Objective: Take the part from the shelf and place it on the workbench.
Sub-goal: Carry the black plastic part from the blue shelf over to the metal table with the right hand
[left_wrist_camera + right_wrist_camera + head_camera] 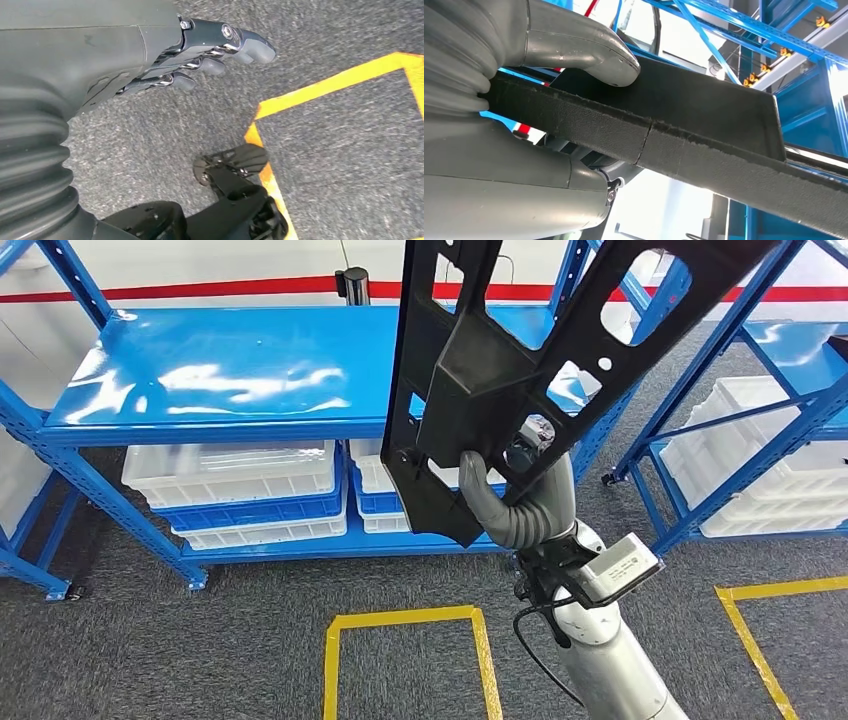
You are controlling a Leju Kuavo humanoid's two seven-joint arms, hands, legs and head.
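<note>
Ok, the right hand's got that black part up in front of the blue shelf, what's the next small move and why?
Probably carry the black part back, away from the blue shelf, keeping the grip. The right hand grips its lower edge, thumb pressed on top, and the part is lifted off the shelf top. The left hand hangs empty over the carpet.

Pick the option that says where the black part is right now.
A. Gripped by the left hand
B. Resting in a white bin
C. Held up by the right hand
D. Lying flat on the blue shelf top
C: in the head view the right hand grips the black part raised in front of the blue shelf, while the left hand holds nothing, above the carpet.
</note>
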